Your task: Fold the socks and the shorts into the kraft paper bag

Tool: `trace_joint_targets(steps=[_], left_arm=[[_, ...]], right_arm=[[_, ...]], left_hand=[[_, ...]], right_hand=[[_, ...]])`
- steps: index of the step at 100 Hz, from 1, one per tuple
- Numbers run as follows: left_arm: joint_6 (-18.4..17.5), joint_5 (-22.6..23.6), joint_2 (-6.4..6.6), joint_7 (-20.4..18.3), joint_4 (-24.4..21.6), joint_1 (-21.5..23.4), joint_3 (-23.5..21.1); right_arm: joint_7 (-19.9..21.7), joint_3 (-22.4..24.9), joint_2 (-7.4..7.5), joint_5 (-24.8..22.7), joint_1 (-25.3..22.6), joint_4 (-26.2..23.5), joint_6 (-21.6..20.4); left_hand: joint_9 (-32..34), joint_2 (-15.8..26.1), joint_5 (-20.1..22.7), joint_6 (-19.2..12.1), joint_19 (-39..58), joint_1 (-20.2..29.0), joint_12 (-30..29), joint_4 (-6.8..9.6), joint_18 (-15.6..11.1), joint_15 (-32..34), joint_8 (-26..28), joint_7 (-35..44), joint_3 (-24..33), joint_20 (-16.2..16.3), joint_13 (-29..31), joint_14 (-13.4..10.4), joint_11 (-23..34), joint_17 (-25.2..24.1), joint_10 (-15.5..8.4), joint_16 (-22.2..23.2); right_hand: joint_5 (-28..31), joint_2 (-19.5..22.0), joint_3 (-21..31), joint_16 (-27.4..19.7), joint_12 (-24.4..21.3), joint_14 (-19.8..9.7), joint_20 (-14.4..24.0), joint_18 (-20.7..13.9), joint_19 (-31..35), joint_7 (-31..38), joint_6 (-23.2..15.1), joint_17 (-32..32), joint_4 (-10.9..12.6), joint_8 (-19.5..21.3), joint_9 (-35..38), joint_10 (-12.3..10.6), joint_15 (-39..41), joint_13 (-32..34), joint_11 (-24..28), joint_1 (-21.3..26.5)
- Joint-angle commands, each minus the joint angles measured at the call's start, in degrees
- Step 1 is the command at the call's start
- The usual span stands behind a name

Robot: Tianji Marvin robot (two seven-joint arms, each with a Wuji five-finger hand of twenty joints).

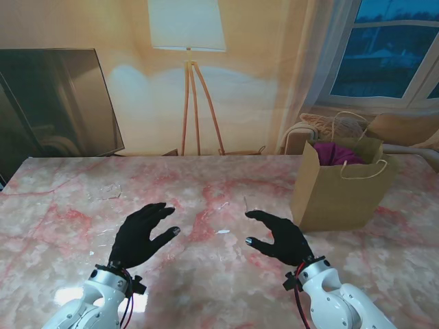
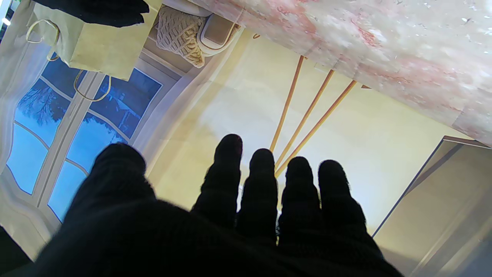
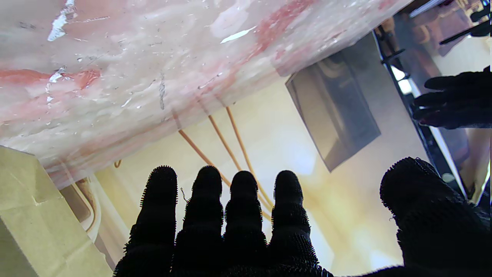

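Both hands (image 1: 140, 236) (image 1: 278, 236) hover empty beside kraft paper bag (image 1: 339, 188).

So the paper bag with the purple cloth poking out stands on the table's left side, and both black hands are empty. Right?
Not quite. The stand view shows the paper bag on the robot's right side of the table, purple cloth showing at its mouth. The left hand and right hand are indeed empty, fingers apart.

No legible text, label, brand or number in any view. The kraft paper bag (image 1: 339, 195) faces the stand camera plain brown, unprinted.
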Motion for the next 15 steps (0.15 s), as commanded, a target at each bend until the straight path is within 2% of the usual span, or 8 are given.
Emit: trace_joint_targets(steps=[1, 15], left_arm=[[0.07, -0.16, -0.15, 0.1, -0.06, 0.31, 0.0], [0.11, -0.14, -0.18, 0.24, -0.14, 0.53, -0.26]], right_arm=[[-0.14, -0.29, -0.22, -0.23, -0.4, 0.07, -0.05], [-0.33, -0.53, -0.24, -0.33, -0.23, 0.25, -0.11]], left_hand=[[-2.05, 1.88, -0.67, 0.04, 0.1, -1.29, -0.35, 1.9, -1.08, 0.02, -0.66, -1.09, -0.07, -0.31, -0.58, -0.15, -1.38, -0.19, 0.81, -0.5], [-2.02, 1.9, -0.67, 0.1, 0.09, -1.25, -0.35, 1.9, -1.09, 0.02, -0.67, -1.11, -0.06, -0.33, -0.58, -0.15, -1.36, -0.23, 0.91, -0.5]], right_hand=[[-0.92, 2.0, -1.15, -0.48, 0.74, -1.62, 2.11, -0.37, -1.35, -0.08, -1.25, -0.22, 1.94, 0.59, -2.04, -0.91, -1.48, -1.32, -0.04, 0.2], [-0.98, 2.02, -1.2, -0.45, 0.82, -1.69, 2.22, -0.37, -1.32, -0.13, -1.19, -0.13, 1.95, 0.68, -2.04, -0.96, -1.41, -1.2, 0.13, 0.23]])
